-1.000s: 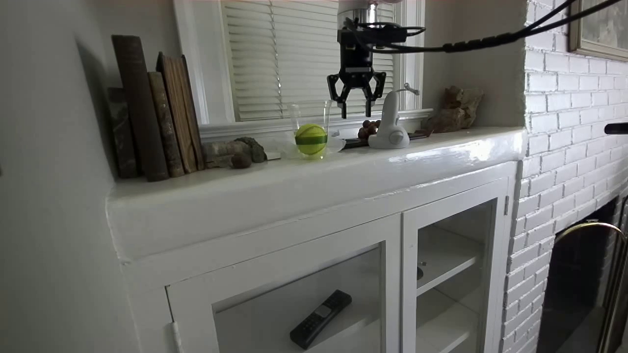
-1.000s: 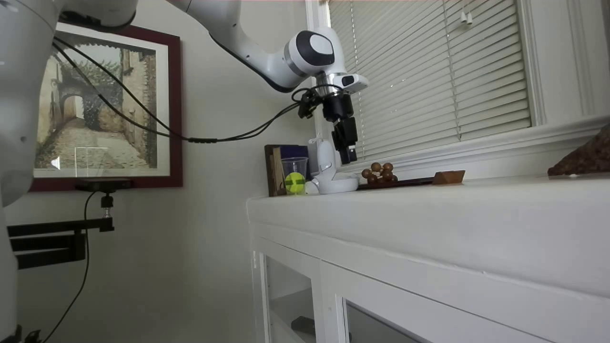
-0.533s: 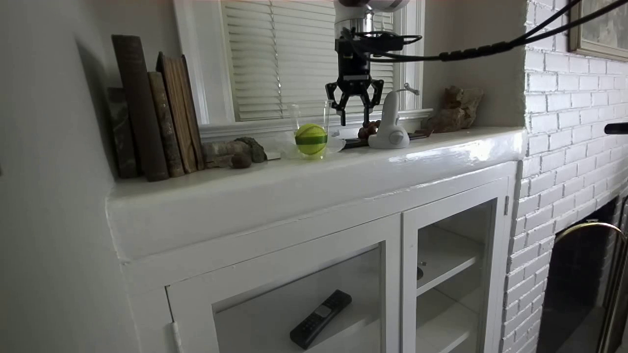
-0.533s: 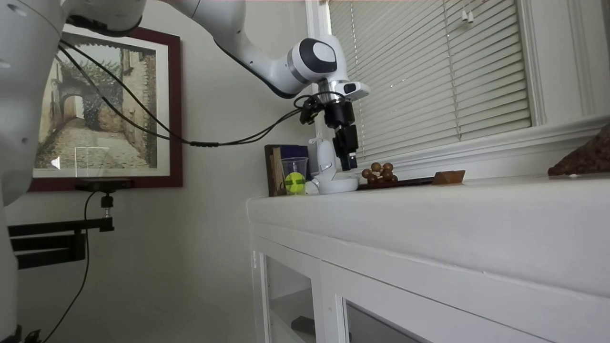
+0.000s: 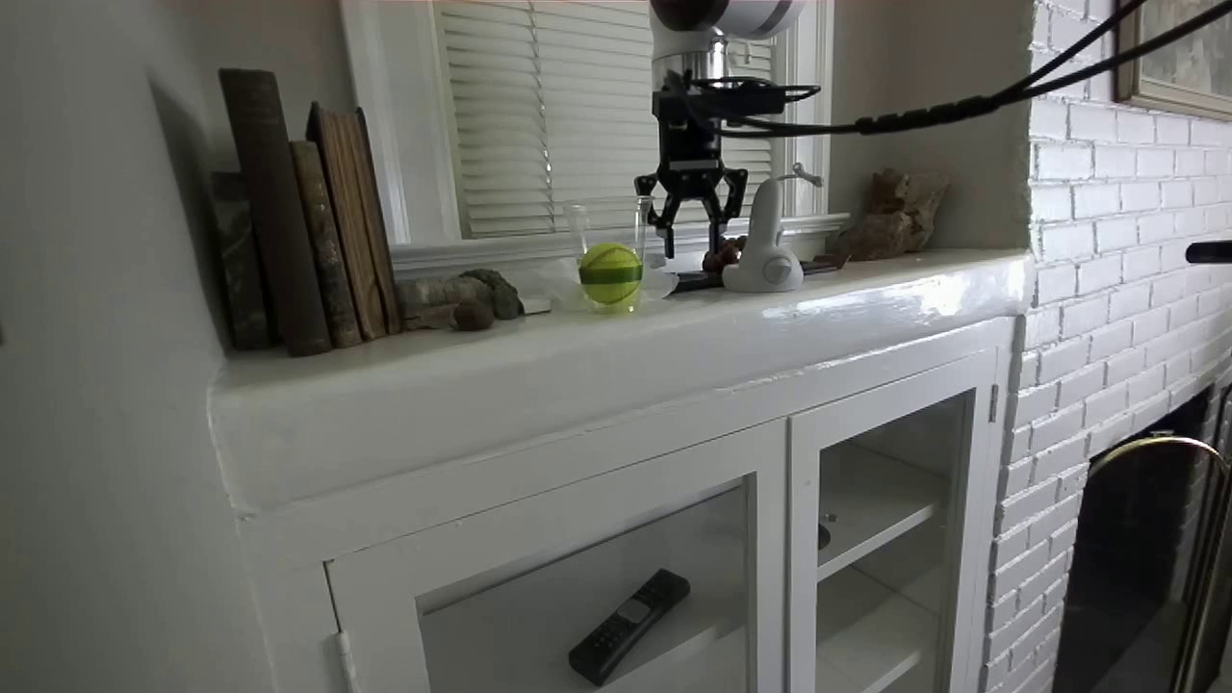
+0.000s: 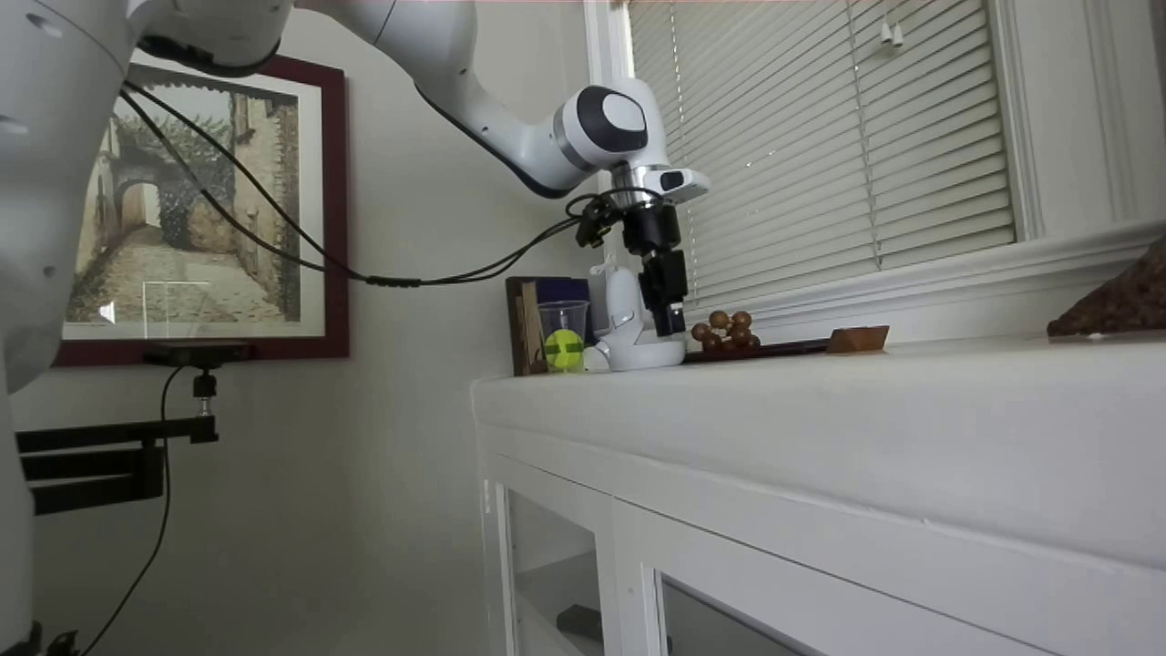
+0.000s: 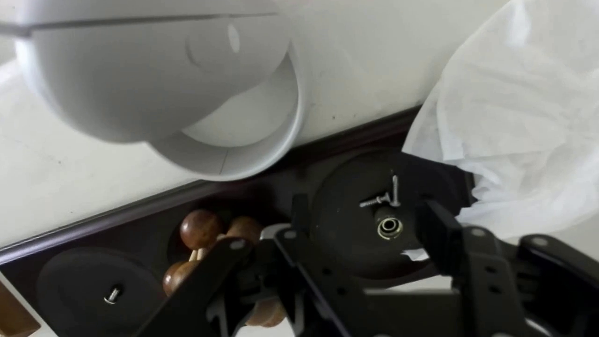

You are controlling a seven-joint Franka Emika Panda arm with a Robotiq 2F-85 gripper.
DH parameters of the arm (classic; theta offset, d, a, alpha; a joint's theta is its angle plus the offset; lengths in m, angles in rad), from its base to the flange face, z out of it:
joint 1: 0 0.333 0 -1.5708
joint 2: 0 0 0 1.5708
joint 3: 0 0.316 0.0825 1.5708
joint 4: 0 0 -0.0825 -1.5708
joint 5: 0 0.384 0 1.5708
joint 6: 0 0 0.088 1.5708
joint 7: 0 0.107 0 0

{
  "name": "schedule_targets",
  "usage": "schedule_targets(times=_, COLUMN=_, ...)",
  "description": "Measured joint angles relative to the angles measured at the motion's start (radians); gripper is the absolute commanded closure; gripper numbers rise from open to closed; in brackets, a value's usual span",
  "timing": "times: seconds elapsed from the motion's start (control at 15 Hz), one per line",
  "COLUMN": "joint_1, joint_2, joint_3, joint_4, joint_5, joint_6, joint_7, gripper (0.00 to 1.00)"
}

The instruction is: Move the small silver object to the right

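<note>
A small silver ring-ended cylinder (image 7: 389, 226) sits in a round recess of a dark tray (image 7: 339, 252). Two silver screws (image 7: 374, 201) lie beside it in the same recess. Another small silver piece (image 7: 112, 295) lies in a second round recess at the wrist view's left. My gripper (image 7: 367, 220) is open and empty, with its fingers on either side of the cylinder and above the tray. In both exterior views the gripper (image 5: 691, 241) (image 6: 672, 323) points down just over the tray; the silver pieces are too small or hidden to see there.
A white stand-like device (image 7: 224, 159) (image 5: 765, 260) stands close beside the tray. A wooden ball puzzle (image 7: 201, 229) (image 6: 724, 330) sits in the tray's middle. White tissue (image 7: 524, 117) overlaps one tray end. A clear cup with a yellow-green ball (image 5: 610, 274) and books (image 5: 279, 212) stand on the ledge.
My gripper has come down toward the tray in both exterior views, staying open. It has also shifted slightly sideways. The objects on the ledge have not moved.
</note>
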Motion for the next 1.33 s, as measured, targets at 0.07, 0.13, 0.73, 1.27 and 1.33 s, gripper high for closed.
schedule_targets(times=0.07, joint_1=0.0, joint_2=0.003, joint_3=0.0, joint_4=0.001, joint_5=0.0, joint_6=0.006, joint_7=0.0, gripper=0.39)
schedule_targets(times=0.13, joint_1=0.0, joint_2=0.005, joint_3=0.0, joint_4=0.001, joint_5=0.0, joint_6=0.014, joint_7=0.0, gripper=0.41)
schedule_targets(times=0.73, joint_1=0.0, joint_2=0.026, joint_3=-0.003, joint_4=0.002, joint_5=0.0, joint_6=0.08, joint_7=-0.003, gripper=0.41)
schedule_targets(times=1.27, joint_1=0.001, joint_2=0.045, joint_3=-0.003, joint_4=0.002, joint_5=0.0, joint_6=0.099, joint_7=-0.005, gripper=0.46)
schedule_targets(times=1.33, joint_1=0.002, joint_2=0.046, joint_3=-0.003, joint_4=0.002, joint_5=0.0, joint_6=0.1, joint_7=-0.005, gripper=0.47)
